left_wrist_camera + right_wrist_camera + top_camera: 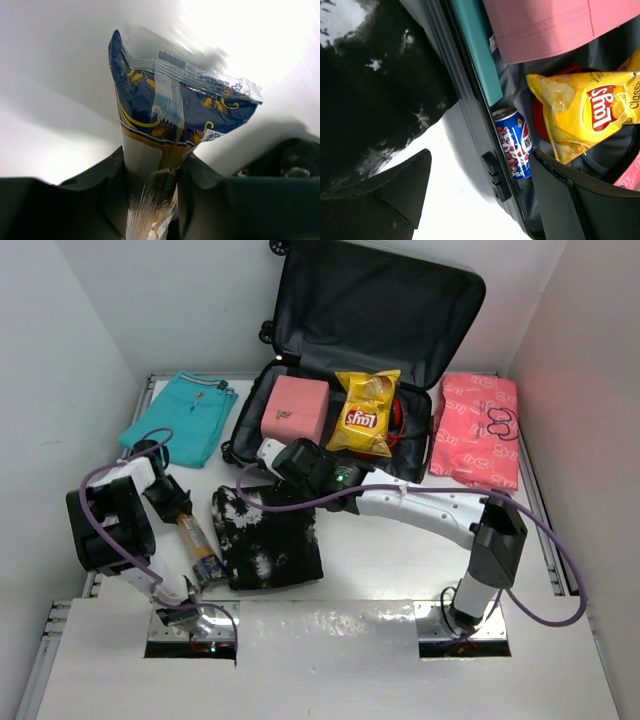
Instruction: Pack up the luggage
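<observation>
The luggage [380, 310] lies open at the back, lid up; its near edge shows in the right wrist view [470, 95]. Inside are a pink pouch [295, 410], a yellow Lay's bag [365, 412] and a Pepsi can [514, 142] against the near wall. My right gripper [268, 453] hangs open and empty over that near edge, its jaws [480, 155] straddling rim and can. My left gripper [170, 502] is shut on a blue-and-gold snack packet [197, 545] at the left, over the table; the packet [170, 105] sticks out from between the jaws [152, 200].
A black-and-white tie-dye garment [268, 537] lies in front of the suitcase, under the right arm. A folded teal garment [180, 418] lies at the back left. A pink printed package [478, 430] lies right of the suitcase. White walls enclose the table.
</observation>
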Robot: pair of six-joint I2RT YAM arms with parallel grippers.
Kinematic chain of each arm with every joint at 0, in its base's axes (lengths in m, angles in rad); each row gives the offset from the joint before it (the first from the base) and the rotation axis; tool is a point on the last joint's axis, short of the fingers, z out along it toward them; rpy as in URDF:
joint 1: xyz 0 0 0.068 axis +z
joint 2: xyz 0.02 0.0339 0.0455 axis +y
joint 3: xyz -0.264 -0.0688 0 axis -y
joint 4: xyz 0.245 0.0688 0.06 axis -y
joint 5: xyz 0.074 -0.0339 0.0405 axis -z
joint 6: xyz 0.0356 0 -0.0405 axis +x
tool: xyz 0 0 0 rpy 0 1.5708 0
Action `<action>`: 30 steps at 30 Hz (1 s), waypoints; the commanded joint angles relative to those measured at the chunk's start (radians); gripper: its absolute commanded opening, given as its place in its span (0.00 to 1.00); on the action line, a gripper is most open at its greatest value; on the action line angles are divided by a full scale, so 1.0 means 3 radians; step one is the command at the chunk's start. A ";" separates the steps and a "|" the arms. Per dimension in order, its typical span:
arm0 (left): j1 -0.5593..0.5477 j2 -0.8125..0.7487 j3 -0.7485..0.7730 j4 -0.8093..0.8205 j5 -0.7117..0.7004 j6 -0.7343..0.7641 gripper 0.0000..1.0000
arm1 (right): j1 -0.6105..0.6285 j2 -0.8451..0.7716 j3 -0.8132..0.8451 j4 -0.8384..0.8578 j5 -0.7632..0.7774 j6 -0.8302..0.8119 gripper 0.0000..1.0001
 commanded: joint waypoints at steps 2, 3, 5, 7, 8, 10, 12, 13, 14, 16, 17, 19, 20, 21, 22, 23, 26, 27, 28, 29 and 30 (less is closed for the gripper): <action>0.0161 -0.0035 0.0259 -0.0040 0.0078 0.0199 0.00 | 0.0016 -0.0120 0.0155 0.0182 0.0037 -0.0024 0.77; 0.0166 -0.0132 0.0342 -0.0147 0.0297 0.0280 0.00 | 0.0016 -0.0135 0.0150 0.0197 0.0021 -0.0014 0.77; 0.0171 -0.0312 0.0667 -0.0412 0.0573 0.0500 0.00 | 0.0011 -0.0191 0.0109 0.0279 0.0047 0.0011 0.77; 0.0171 -0.0322 0.0863 -0.0572 0.0743 0.0719 0.00 | 0.0016 -0.0237 0.0048 0.0346 0.0062 0.0017 0.77; 0.0171 -0.0338 0.0990 -0.0623 0.0805 0.0767 0.00 | 0.0016 -0.0263 0.0023 0.0376 0.0062 0.0027 0.77; 0.0166 -0.0404 0.1033 -0.0665 0.0989 0.0935 0.00 | 0.0016 -0.0334 -0.0054 0.0473 0.0062 0.0042 0.77; 0.0156 -0.0425 0.1073 -0.0629 0.1163 0.1093 0.00 | 0.0010 -0.0426 -0.0110 0.0550 0.0078 0.0058 0.77; 0.0141 -0.0430 0.1114 -0.0624 0.1199 0.1221 0.00 | 0.0016 -0.0457 -0.0166 0.0576 0.0093 0.0058 0.77; 0.0141 -0.0435 0.1125 -0.0619 0.1295 0.1288 0.00 | 0.0011 -0.0488 -0.0207 0.0616 0.0118 0.0058 0.77; 0.0136 -0.0460 0.1175 -0.0613 0.1423 0.1563 0.00 | 0.0005 -0.0575 -0.0299 0.0647 0.0144 0.0053 0.77; 0.0125 -0.0476 0.1211 -0.0613 0.1556 0.1666 0.00 | 0.0010 -0.0600 -0.0325 0.0658 0.0164 0.0068 0.77; 0.0074 -0.0506 0.1374 -0.0644 0.1644 0.1988 0.00 | 0.0010 -0.0672 -0.0407 0.0683 0.0180 0.0083 0.77; 0.0034 -0.0517 0.1456 -0.0695 0.1705 0.2080 0.00 | 0.0010 -0.0697 -0.0427 0.0693 0.0200 0.0093 0.77; 0.0018 -0.0527 0.1614 -0.0710 0.1741 0.2238 0.00 | 0.0010 -0.0743 -0.0473 0.0709 0.0221 0.0104 0.77; -0.0002 -0.0537 0.1702 -0.0751 0.1822 0.2316 0.00 | 0.0010 -0.0769 -0.0494 0.0749 0.0236 0.0109 0.77; -0.0053 -0.0537 0.1804 -0.0777 0.1848 0.2443 0.00 | 0.0010 -0.0795 -0.0514 0.0770 0.0266 0.0109 0.77; -0.0308 -0.0522 0.2177 -0.0838 0.1772 0.2698 0.00 | 0.0010 -0.0887 -0.0596 0.0867 0.0297 0.0109 0.77; -0.0385 -0.0542 0.2300 -0.0833 0.1746 0.2755 0.00 | 0.0010 -0.0912 -0.0627 0.0883 0.0323 0.0109 0.77; -0.0563 -0.0557 0.2341 -0.0757 0.1675 0.2781 0.00 | 0.0010 -0.0958 -0.0647 0.0918 0.0353 0.0114 0.77; -0.0681 -0.0573 0.2382 -0.0716 0.1619 0.2807 0.00 | 0.0010 -0.0994 -0.0668 0.0944 0.0394 0.0114 0.77; -0.0794 -0.0593 0.2469 -0.0685 0.1548 0.2888 0.00 | 0.0010 -0.1025 -0.0698 0.0959 0.0521 0.0114 0.77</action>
